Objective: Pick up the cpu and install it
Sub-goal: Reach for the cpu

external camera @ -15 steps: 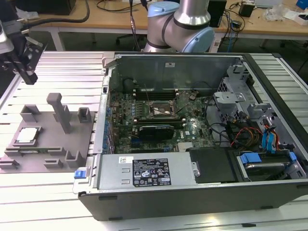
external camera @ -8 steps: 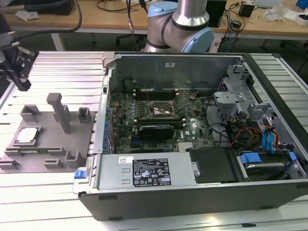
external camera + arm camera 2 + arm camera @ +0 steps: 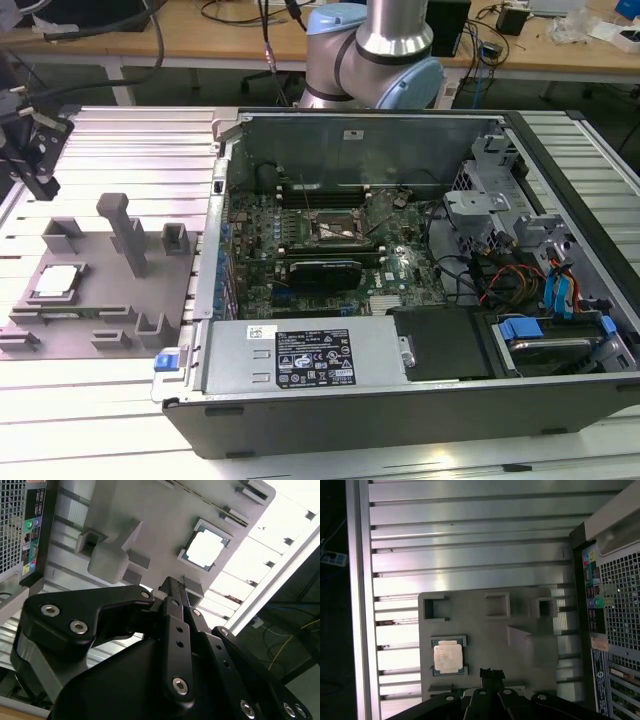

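The cpu is a small flat square chip with a silvery top, lying in a recess on the grey fixture plate at the exterior view's left. Both wrist views show the cpu from above, still seated in its recess. My black gripper hangs above the plate, apart from the chip. In both wrist views the gripper has its fingers pressed together, shut on nothing. The motherboard socket sits inside the open computer case.
Upright grey posts and blocks rise from the fixture plate beside the chip. The case's wall stands right of the plate. Cables and drive bays fill the case's right side. The ribbed metal tabletop surrounds everything.
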Robot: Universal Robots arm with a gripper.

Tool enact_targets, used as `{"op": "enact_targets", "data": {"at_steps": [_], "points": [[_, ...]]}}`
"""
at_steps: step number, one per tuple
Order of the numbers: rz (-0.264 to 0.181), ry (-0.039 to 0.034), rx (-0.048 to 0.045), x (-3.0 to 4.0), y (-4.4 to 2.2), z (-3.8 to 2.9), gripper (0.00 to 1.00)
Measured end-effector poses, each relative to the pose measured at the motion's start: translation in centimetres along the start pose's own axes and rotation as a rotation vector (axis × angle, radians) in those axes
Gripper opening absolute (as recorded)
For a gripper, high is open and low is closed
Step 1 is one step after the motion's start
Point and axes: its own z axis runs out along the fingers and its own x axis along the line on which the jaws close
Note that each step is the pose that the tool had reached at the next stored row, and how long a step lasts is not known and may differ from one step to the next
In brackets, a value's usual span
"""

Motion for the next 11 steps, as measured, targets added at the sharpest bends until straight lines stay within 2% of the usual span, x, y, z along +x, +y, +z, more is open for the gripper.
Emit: {"op": "enact_targets", "data": {"at_steps": [6, 8, 11], "points": [[0.0, 0.0001, 0.0001, 0.38, -0.06, 0.93, 0.11], [0.0, 0.0, 0.0, 0.88, -0.11, 1.07, 0.11], [0.0, 0.0, 0.0, 1.22, -0.15, 1.26, 0.11]]}}
